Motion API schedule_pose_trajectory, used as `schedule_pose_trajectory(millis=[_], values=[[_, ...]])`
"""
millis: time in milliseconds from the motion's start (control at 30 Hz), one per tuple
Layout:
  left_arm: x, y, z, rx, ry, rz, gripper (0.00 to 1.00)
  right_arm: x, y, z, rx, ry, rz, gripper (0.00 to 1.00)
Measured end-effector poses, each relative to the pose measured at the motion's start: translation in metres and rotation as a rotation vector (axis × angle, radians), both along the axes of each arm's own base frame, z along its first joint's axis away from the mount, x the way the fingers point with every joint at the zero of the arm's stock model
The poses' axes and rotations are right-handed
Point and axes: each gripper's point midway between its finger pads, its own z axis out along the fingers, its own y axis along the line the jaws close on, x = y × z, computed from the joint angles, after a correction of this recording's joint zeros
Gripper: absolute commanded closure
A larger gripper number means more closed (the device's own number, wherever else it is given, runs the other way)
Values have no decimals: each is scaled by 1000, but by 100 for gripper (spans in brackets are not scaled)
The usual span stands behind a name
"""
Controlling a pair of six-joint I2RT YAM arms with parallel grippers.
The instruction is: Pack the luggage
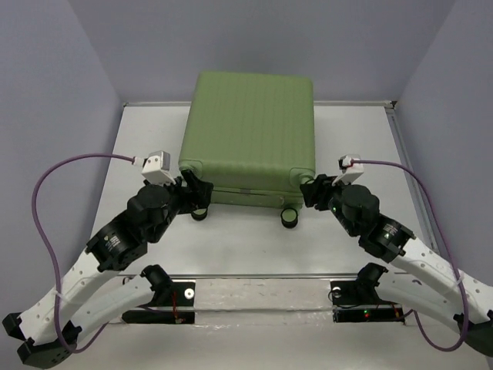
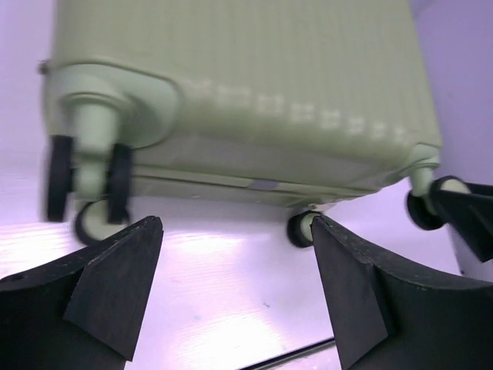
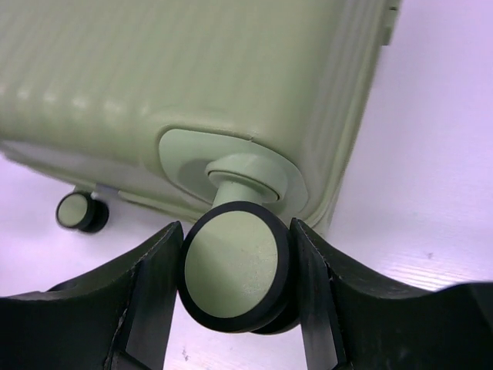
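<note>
The luggage (image 1: 250, 131) is a light-green ribbed suitcase lying flat and closed at the back middle of the table, so its lining is hidden. Its black wheels with green hubs face the arms. My right gripper (image 1: 312, 190) is at its near right corner, and in the right wrist view it (image 3: 235, 270) is shut on a wheel (image 3: 235, 262), with both fingers touching the tyre. My left gripper (image 1: 196, 189) is at the near left corner. In the left wrist view it (image 2: 235, 225) is open and empty, just short of the luggage (image 2: 246, 77) and its left wheels (image 2: 85, 181).
The white table (image 1: 246, 250) runs from the luggage to a clear rail (image 1: 262, 297) at the near edge, by the arm bases. Two lower wheels (image 1: 199, 213) (image 1: 290, 218) rest on the table. Grey walls close the back and both sides.
</note>
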Motion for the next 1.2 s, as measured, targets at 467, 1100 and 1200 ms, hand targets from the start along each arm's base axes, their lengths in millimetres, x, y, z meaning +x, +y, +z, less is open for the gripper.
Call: schedule_pose_trajectory(millis=[467,1100,1200], values=[[6,33,-44,292,127,119,6,27,-44,2,-17,-6,-123,93],[61,22,-79,432,174,94,63,22,-51,3,-34,-8,-123,93],[61,21,-79,415,166,82,93,22,-52,3,-33,-9,-128,93]])
